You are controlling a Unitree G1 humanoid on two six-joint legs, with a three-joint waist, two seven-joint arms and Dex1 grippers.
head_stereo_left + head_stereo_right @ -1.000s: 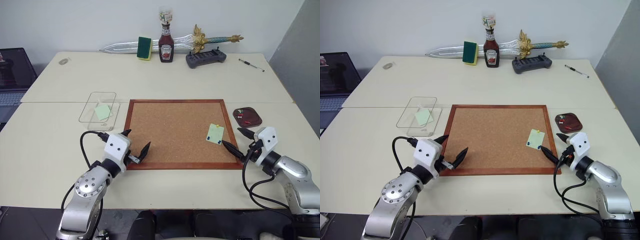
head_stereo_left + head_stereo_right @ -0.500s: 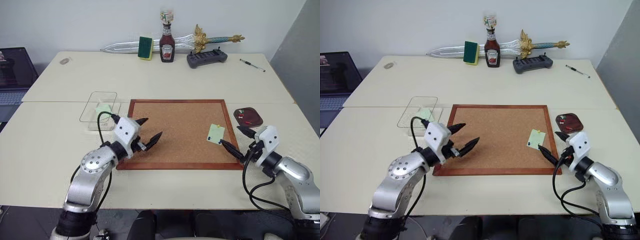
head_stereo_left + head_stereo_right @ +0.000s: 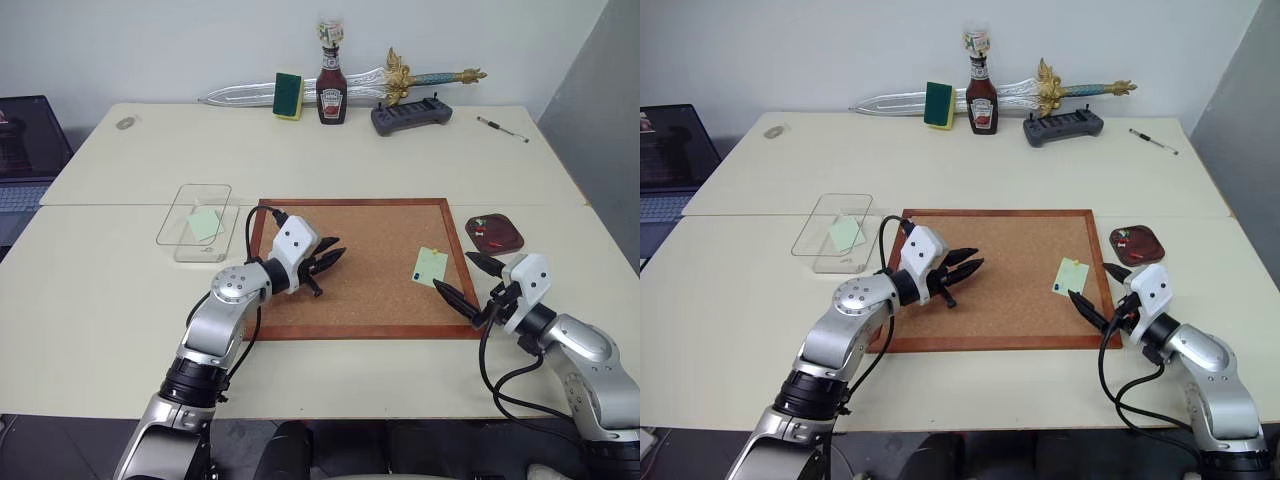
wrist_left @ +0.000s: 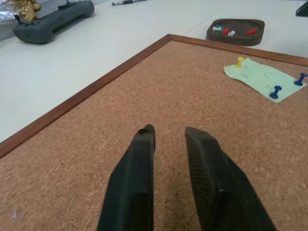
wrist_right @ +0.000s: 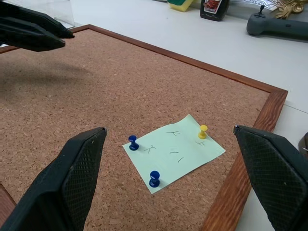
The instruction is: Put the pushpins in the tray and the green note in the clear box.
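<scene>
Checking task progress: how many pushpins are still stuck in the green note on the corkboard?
3: a yellow pushpin at one corner of the green note, and two blue pushpins along the opposite edge.

Lighting bright, even and diffuse. Soft shadow on the cork board (image 5: 120, 86) in upper left of right wrist view. No glare. Near fingers (image 4: 130, 192) slightly soft.

Showing silver-grey metal arm shells with rounded joint housings, each ending in a white boxy wrist block. Carrying the left gripper (image 3: 326, 262) and right gripper (image 3: 462, 282), each with two black tapered plastic fingers (image 4: 134, 183), textured on the inner pads. Trailing looping black cables (image 3: 492, 355) along both forearms.
</scene>
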